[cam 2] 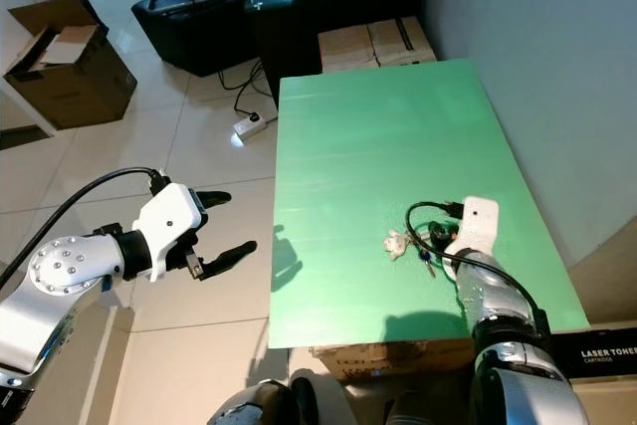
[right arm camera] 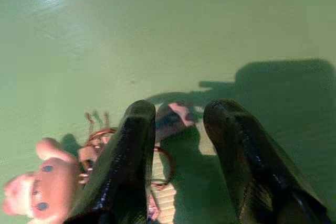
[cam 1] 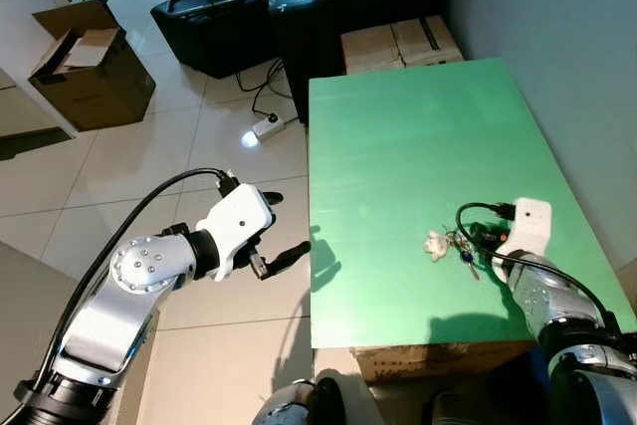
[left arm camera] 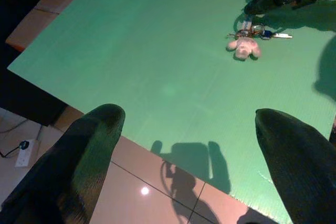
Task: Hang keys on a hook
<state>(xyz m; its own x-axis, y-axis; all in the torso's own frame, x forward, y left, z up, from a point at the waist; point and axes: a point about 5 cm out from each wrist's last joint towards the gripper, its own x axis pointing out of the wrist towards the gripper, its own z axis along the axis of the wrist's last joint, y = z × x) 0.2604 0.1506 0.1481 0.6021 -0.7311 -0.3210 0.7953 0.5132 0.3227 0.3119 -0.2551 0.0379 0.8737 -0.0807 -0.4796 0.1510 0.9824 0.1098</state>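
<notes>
Right gripper (right arm camera: 178,129) is down on the green desk (cam 1: 398,136) near its right edge, fingers a little apart over the keys (cam 1: 464,249), apparently straddling the ring without clasping it. Their pale pink charm (cam 1: 436,245) lies just beside. Left gripper (cam 1: 286,229) hovers wide open, off the desk's left edge, holding nothing.

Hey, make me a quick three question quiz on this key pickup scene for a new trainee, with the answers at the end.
1. True or false: the keys lie on the green table.
2. Which gripper is down at the keys? A) left B) right
3. What pale charm is attached to the keys?

Key:
1. True.
2. B. The right gripper has its jaws open over the key ring; the left gripper hovers open above the floor beside the table.
3. A small plush toy.
</notes>
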